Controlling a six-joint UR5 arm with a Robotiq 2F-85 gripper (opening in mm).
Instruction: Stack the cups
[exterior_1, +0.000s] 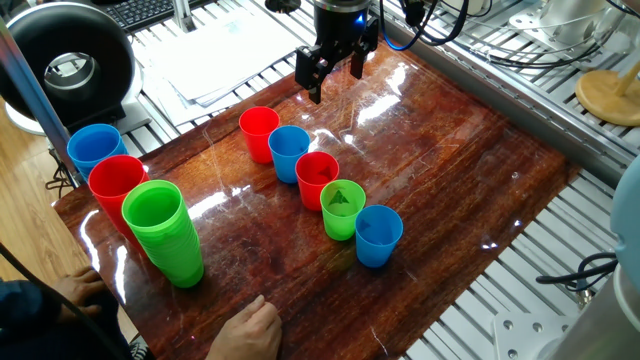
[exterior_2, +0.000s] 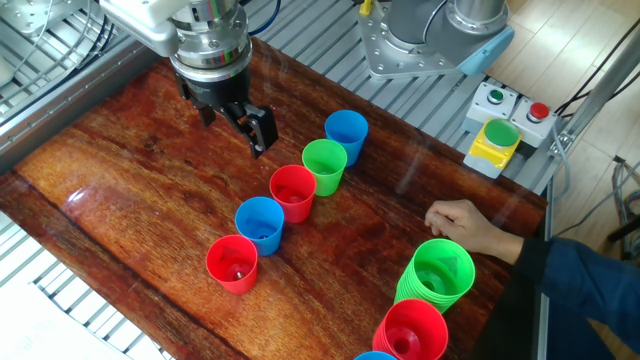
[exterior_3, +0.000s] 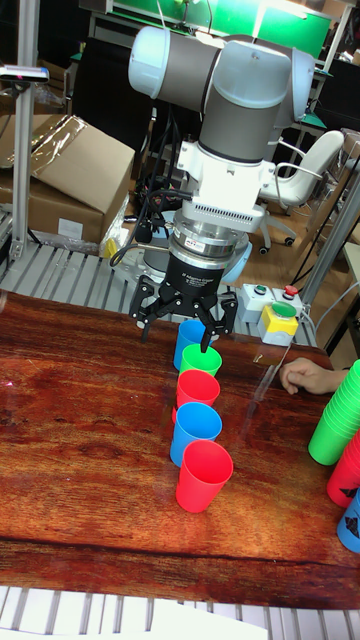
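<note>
Presently the five small tapered plastic cups stand upright, mouths up, in one slanted row on the dark glossy wooden tabletop (exterior_1: 470, 160): a red end cup (exterior_1: 259, 133), a blue second cup (exterior_1: 289, 152), a red middle cup (exterior_1: 317, 180), a light green cup (exterior_1: 342, 208) and a blue end cup (exterior_1: 378, 236). Neighbours touch or nearly touch; I cannot tell which. No cup is nested, so I judge the stacking is not begun. The black two-finger gripper (exterior_1: 336, 78) hangs above the table to one side of the row, apart from every cup, its fingers spread and holding nothing, probably ready to descend over one rim. The tall green pile of nested cups (exterior_1: 165, 232), a red pile (exterior_1: 115, 190) and a blue pile (exterior_1: 95, 148) stand well apart at a corner, probably to be out of the arm's way. A person's hand (exterior_1: 250, 328) rests at the table edge.
</note>
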